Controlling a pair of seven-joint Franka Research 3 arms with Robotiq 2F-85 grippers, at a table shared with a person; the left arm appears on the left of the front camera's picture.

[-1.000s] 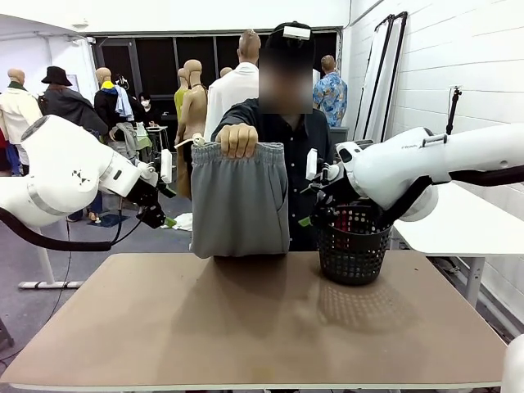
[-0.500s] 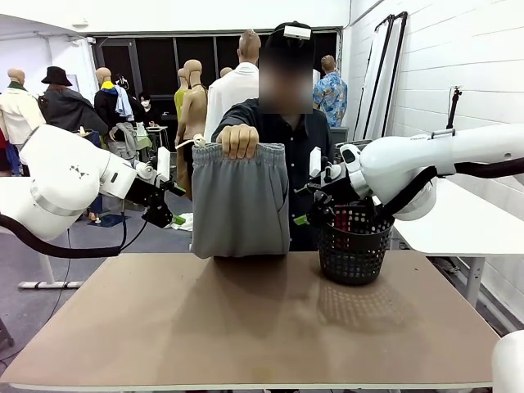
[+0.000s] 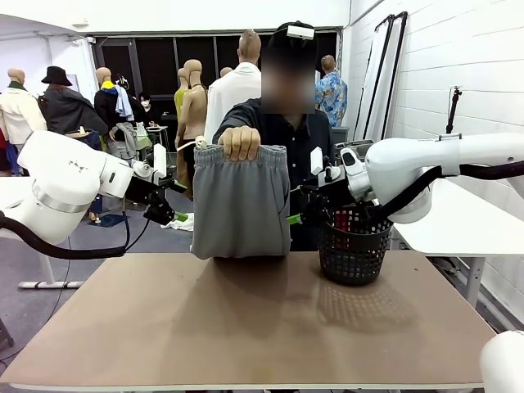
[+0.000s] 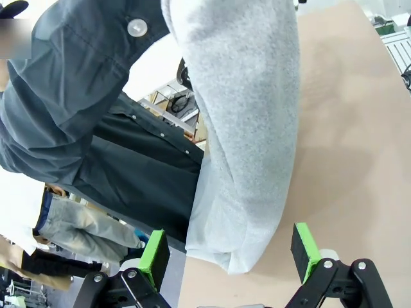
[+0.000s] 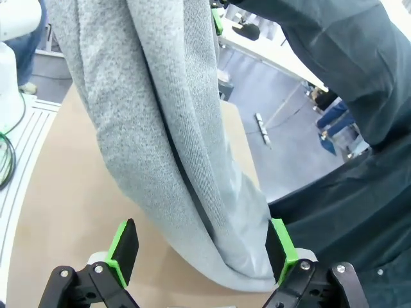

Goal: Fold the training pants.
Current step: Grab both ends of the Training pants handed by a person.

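Two open grippers are seen in the front view, one on either side of the training pants (image 3: 240, 201). The pants are held up by the waistband in the person's hand (image 3: 239, 141) at the far edge of the table (image 3: 246, 327). The left gripper (image 3: 168, 211) is just left of the cloth and the right gripper (image 3: 299, 209) just right of it. Whether the lower fold rests on the board cannot be told.

In the left wrist view, the green pads (image 4: 154, 256) are spread wide, with the doubled bottom corner of the pants hanging between them and nothing gripped. The person's dark shirt (image 4: 96, 128) lies close behind the cloth.

In the right wrist view, the jaws are likewise parted around the opposite lower corner, and the layered folds are plainly visible.

A single layer could be pinched instead of the whole fold, since the layers hang loosely. The shirt could be caught if a gripper is driven too far. The black mesh basket (image 3: 354, 246), near the right arm, could be knocked.

The table is a plain matte brown board, bare apart from the basket. Behind it a busy hall is seen, with other people, white tables and a white block wall on the right.
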